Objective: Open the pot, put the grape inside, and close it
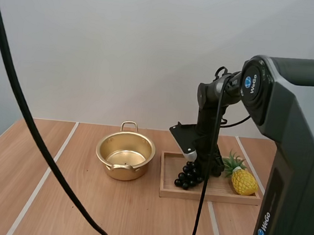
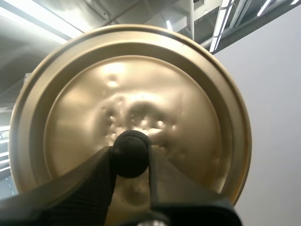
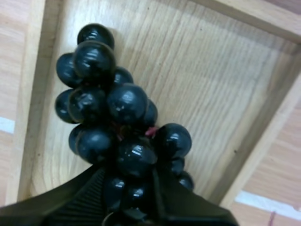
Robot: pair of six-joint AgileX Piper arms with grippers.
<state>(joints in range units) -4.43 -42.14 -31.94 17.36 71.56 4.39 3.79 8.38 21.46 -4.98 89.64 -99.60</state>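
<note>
Left jaws: clamped on knob (image 2: pixel 130 153) of lid (image 2: pixel 141 84).
Right jaws: pinching grapes (image 3: pixel 124 103) in tray (image 3: pixel 211 84).
Pot (image 1: pixel 124 173): open.
Handling: lift grapes straight up, clear the tray wall, lower centrally.

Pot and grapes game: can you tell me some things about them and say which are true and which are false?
1. The pot has its lid on. False: the pot is open, and the left end effector is shut on the lid.
2. The grapes are at the wooden tray, not in the pot. True.
3. The right end effector pinches the grapes. True.
4. The pineapple sits inside the pot. False: it lies in the wooden tray, beside the grapes.
5. The pot is empty inside. True.
</note>
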